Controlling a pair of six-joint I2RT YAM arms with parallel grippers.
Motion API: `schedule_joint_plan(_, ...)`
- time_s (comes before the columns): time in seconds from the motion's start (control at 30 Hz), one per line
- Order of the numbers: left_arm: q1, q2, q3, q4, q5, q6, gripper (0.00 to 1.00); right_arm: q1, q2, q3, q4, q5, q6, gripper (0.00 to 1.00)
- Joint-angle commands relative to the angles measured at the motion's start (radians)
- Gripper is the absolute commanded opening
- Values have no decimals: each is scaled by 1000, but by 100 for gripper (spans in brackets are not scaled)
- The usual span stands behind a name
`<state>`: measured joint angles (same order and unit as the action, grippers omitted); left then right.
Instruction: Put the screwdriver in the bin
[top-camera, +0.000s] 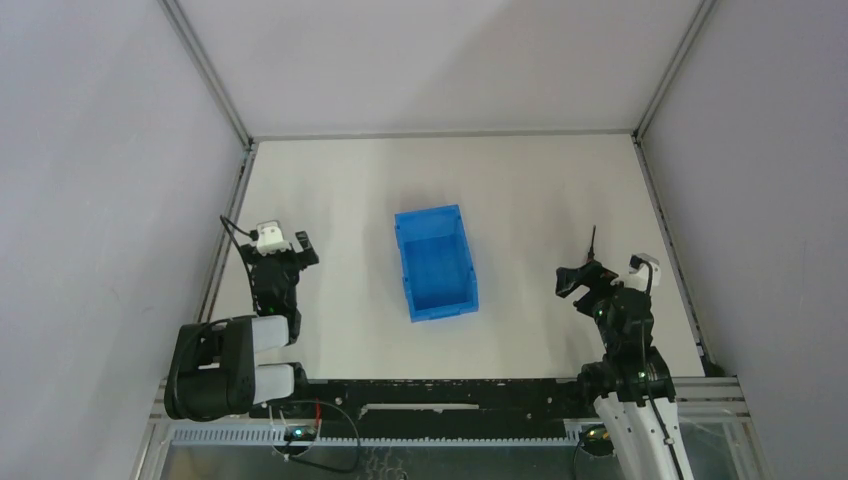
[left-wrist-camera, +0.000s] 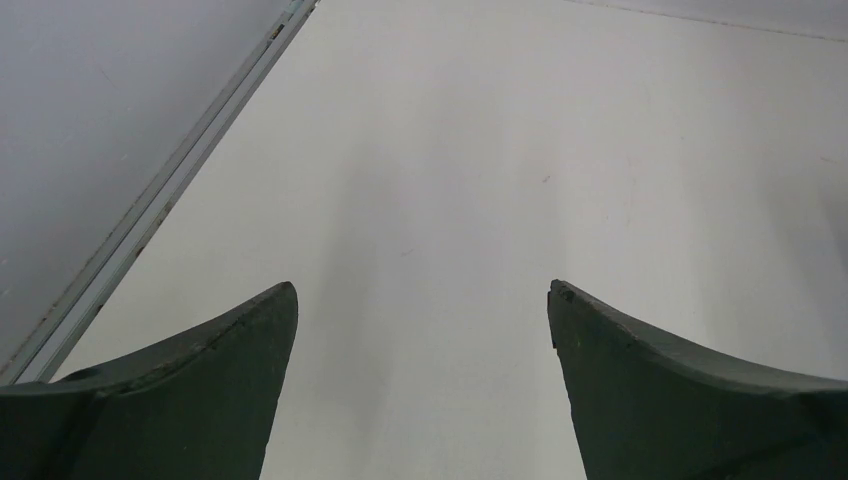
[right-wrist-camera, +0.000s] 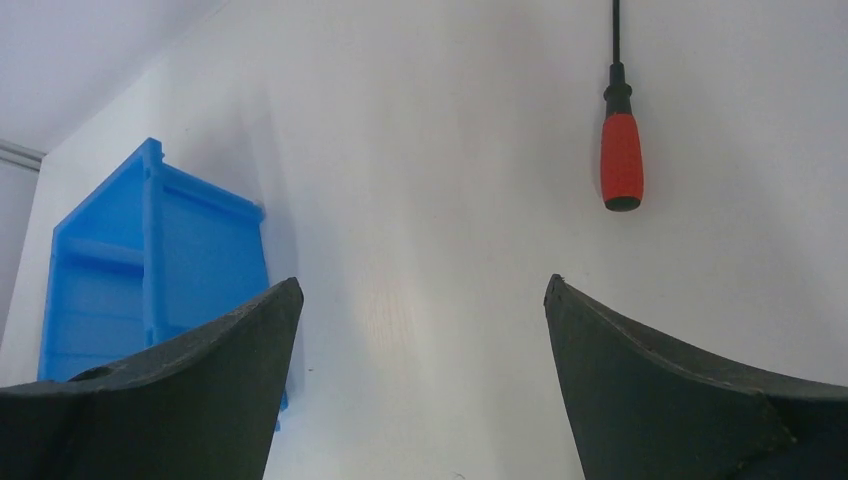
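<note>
White table, grey walls, blue bin

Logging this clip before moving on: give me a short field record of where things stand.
screwdriver: lies flat on the table, right of the bin, not held
bin: mid-table, upright, nothing inside
right gripper: open, empty, handle end of the screwdriver just ahead of its fingers
left gripper: open, empty, over bare table on the left
task status: screwdriver not yet grasped, not in the bin
</note>
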<state>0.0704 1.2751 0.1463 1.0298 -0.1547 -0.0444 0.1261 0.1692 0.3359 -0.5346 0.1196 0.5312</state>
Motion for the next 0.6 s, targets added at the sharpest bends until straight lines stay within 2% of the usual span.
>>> schedule_joint_plan(0.0,-3,-16,43,35,-9,14,100,6,-14,6,20,28,29,99)
schedule_joint_plan(0.17,-2,-16,43,35,-9,15,100,6,-53,71,36,18,-14,100)
schedule_joint_plan(0.3,-2,-16,43,35,-9,14,100,4,-22,204,70,42,-76,100)
schedule_joint_plan(0.43,-3,-16,43,34,-8,15,100,4,185,423,51,57,-199,100)
schedule_joint_plan(0.57,-2,-16,43,35,-8,15,100,-2,459,727,-99,68,-286,100)
